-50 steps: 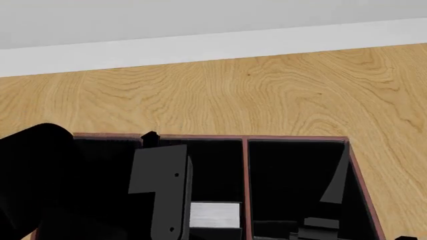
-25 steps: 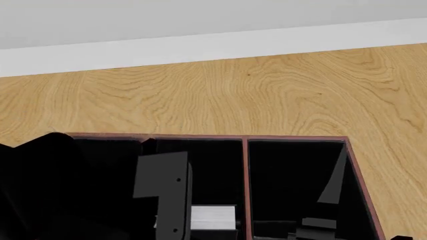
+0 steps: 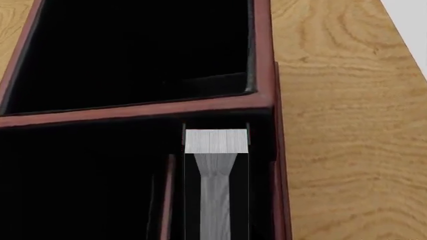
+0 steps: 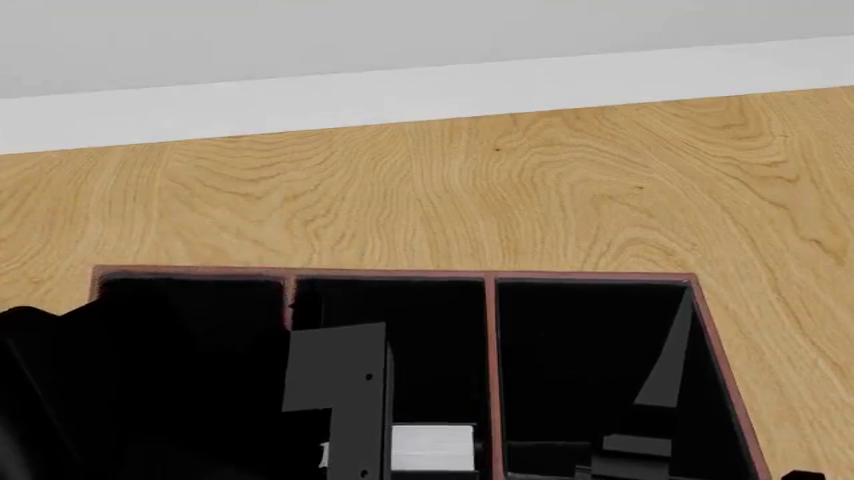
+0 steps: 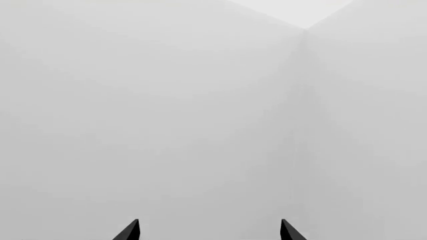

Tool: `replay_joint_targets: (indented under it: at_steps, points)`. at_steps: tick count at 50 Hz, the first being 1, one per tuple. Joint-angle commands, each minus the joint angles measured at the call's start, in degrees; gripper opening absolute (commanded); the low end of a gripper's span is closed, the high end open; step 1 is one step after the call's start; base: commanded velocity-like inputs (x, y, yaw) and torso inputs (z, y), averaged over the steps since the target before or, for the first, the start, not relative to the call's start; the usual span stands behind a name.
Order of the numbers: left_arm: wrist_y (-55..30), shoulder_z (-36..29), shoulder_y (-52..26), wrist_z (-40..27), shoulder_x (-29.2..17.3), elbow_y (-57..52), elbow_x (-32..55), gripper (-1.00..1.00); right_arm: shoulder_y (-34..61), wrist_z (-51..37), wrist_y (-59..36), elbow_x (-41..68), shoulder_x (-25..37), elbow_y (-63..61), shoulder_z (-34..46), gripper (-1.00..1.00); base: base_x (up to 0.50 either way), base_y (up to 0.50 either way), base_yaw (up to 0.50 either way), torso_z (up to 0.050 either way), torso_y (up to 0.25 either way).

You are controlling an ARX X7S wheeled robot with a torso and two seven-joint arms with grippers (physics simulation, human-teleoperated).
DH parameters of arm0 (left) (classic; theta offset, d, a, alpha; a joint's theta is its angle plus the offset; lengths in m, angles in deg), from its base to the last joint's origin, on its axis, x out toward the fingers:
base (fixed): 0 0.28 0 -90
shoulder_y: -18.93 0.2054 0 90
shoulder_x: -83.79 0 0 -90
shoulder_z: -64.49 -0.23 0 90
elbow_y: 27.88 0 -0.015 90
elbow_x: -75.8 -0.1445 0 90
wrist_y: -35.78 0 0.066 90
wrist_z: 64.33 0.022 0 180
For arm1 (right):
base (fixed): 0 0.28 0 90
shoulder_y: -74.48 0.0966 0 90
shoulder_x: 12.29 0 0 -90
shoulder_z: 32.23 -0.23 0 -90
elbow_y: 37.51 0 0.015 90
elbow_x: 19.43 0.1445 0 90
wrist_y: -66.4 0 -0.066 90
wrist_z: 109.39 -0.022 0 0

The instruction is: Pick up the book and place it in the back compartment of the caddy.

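The caddy (image 4: 491,330) is a dark-red box with black cells, low in the head view. The book (image 4: 434,447) shows as a strip of white-grey page edges in the narrow near cell, next to the red divider. My left gripper (image 4: 340,400) reaches down into that cell. In the left wrist view the book (image 3: 215,142) stands between the jaws of my left gripper (image 3: 215,222), inside the caddy (image 3: 263,102) close to its outer wall. The gripper is shut on the book. My right gripper (image 5: 209,231) is open and empty, facing a white wall.
The caddy stands on a wood-grain table (image 4: 534,190) with a white wall (image 4: 400,90) behind it. My black left arm (image 4: 120,390) covers the caddy's left cells. Dark grey parts (image 4: 667,355) show over the right cell.
My left arm has sunk lower with the book, which now shows lower in the head view. The caddy's far left corner has come into view.
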Motion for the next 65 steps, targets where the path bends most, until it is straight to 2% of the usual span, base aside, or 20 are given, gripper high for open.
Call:
replay_joint_targets:
  at_steps: [1,34,35,65]
  points:
    - [1.5,-0.3,1.0,-1.4,-0.2,0.5,-0.2,-1.00,-0.5,0.1,0.9,-0.2,0.0,0.6,0.1,1.00,0.00,0.00,0.00,0.000,0.000]
    - [8.3,-3.3,4.2,-3.8,2.2,10.0,-4.3,-1.00,0.5,-0.3,0.5,-0.3,0.0,1.2,1.3,1.00,0.00,0.00,0.00,0.000,0.001]
    - [8.8,-3.4,4.3,-4.1,2.3,10.2,-4.6,1.00,0.4,-0.3,0.7,-0.3,0.0,1.3,1.3,1.00,0.00,0.00,0.00,0.000,0.000]
    - [7.8,-2.6,3.3,-4.6,1.6,8.1,-3.8,1.00,0.8,-0.3,0.7,0.1,0.5,1.3,1.5,1.00,0.00,0.00,0.00,0.000,0.000]
